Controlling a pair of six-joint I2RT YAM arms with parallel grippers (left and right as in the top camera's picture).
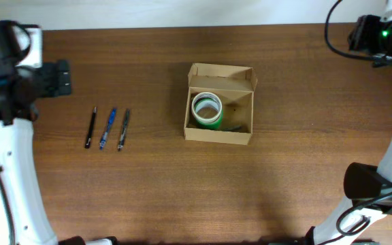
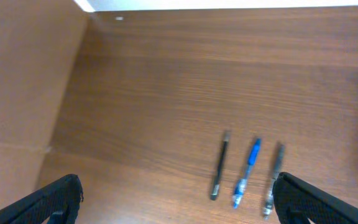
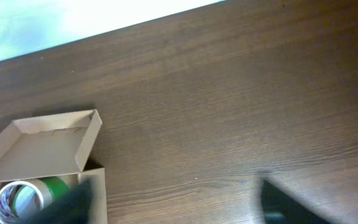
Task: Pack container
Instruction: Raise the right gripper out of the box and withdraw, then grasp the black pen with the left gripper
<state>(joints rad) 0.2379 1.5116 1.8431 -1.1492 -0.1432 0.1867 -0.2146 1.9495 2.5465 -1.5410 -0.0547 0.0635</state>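
The container (image 1: 220, 136), a tan cardboard box with its flap lid open, sits mid-table and holds a green tape roll (image 1: 207, 109). It also shows in the right wrist view (image 3: 45, 146) with the roll (image 3: 23, 198) inside. Three pens lie to its left: black (image 1: 90, 127), blue (image 1: 107, 128), dark grey (image 1: 123, 129). In the left wrist view they are black (image 2: 220, 166), blue (image 2: 247, 172), grey (image 2: 273, 177). My left gripper (image 2: 176, 202) is open and empty, above the table short of the pens. My right gripper (image 3: 173, 202) is open and empty, to the right of the box.
The brown wooden table (image 1: 305, 184) ends at a white back edge (image 1: 182, 13). The arm bases stand at the front left (image 1: 5, 190) and front right (image 1: 373, 190).
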